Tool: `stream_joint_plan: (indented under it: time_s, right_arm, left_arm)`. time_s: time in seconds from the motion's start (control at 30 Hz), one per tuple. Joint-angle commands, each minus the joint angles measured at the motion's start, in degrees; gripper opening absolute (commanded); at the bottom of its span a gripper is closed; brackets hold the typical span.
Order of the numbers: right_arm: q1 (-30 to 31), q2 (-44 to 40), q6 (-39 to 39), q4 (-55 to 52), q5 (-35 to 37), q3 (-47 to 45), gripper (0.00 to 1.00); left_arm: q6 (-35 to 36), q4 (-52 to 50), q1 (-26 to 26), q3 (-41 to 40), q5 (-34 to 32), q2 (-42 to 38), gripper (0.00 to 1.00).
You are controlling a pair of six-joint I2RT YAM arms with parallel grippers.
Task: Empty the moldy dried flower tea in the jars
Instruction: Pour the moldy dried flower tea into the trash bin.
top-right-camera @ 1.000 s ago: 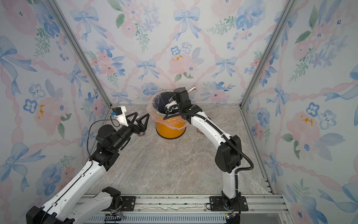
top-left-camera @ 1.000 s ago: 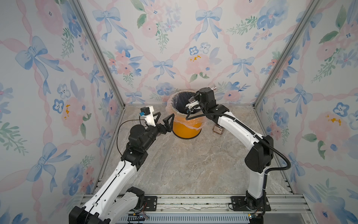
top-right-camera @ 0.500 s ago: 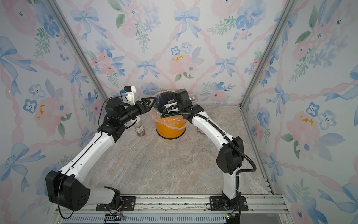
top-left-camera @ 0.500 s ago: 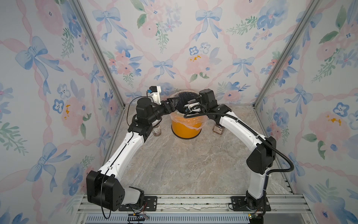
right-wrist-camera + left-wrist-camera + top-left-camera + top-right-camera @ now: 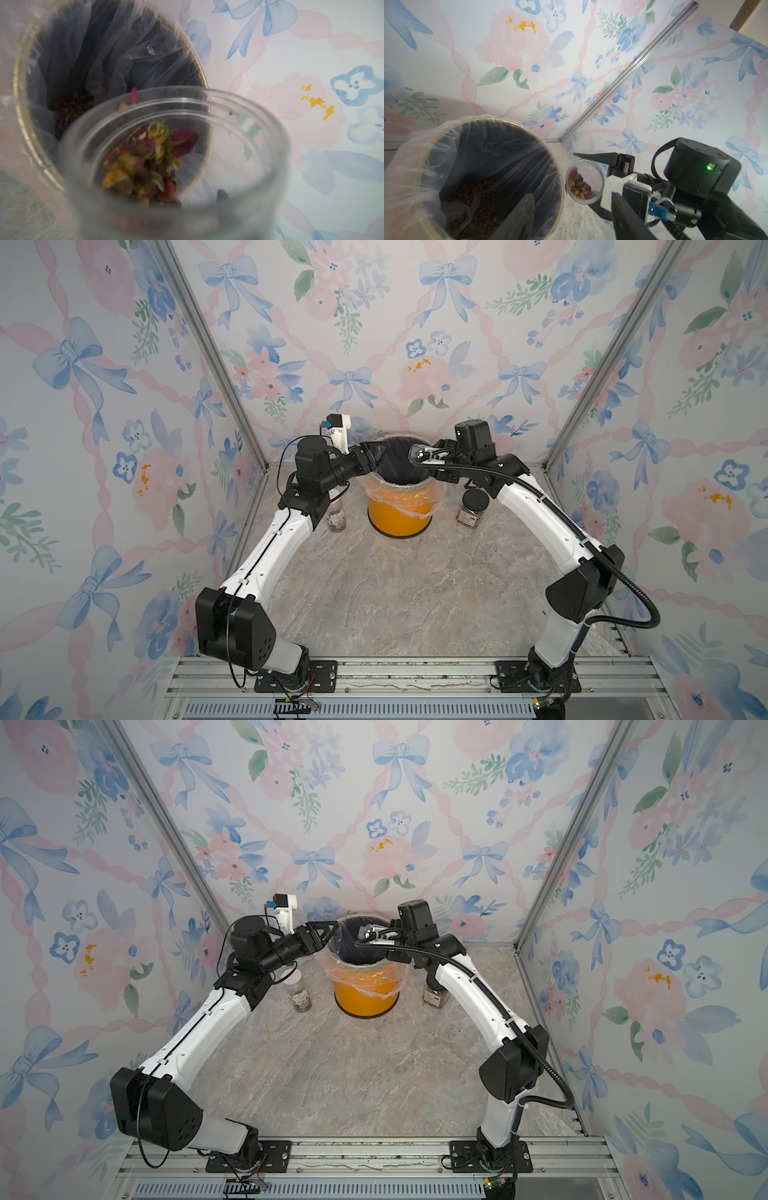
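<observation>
Tipping toward a bin's mouth, the small round clear plastic jar lies lidless in the right gripper, whose fingers are clenched on it. It is held just beside the rim of the round orange bin with a clear plastic liner. A clump of reddish, pink and yellow-green dried flower tea sits inside the jar, and more dark flower bits lie at the bottom of the liner.

The left gripper hovers at the bin's opposite rim, its fingers apart and grasping nothing.

On the left arm's side a tall slim clear jar stands upright just beside the bin, brown bits in its lower part. On the right arm's side a squarish clear jar with a black lid stands near the bin; any lettering on it is too small to read.

All rest on a grey-beige marble-patterned bench. Around it stand walls papered with blue bows, pink ribbons and flowers, joined by aluminium corner posts. A metal rail at the front carries both arm bases.
</observation>
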Motion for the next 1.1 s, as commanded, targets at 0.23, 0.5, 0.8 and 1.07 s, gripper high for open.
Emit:
stream_joint_plan:
  time_s: [0.23, 0.5, 0.8, 1.07]
  right_arm:
    - [-0.51, -2.34, 11.57, -0.85, -8.35, -1.96, 0.54]
    - [0.04, -5.52, 13.17, 2.85, -10.63, -7.18, 0.54]
    - [0.94, -4.95, 12.56, 2.55, -10.19, -6.66, 0.55]
    - [2.59, -5.65, 11.08, 3.21, -9.64, -8.03, 0.55]
  left_arm:
    - [3.64, -6.26, -2.87, 7.13, 6.7, 6.93, 0.52]
    - [4.22, -9.58, -3.59, 9.95, 7.16, 9.57, 0.43]
    - [5.51, -11.5, -4.99, 11.09, 7.66, 9.97, 0.41]
    - [7.92, -16.46, -5.33, 12.71, 6.24, 11.27, 0.36]
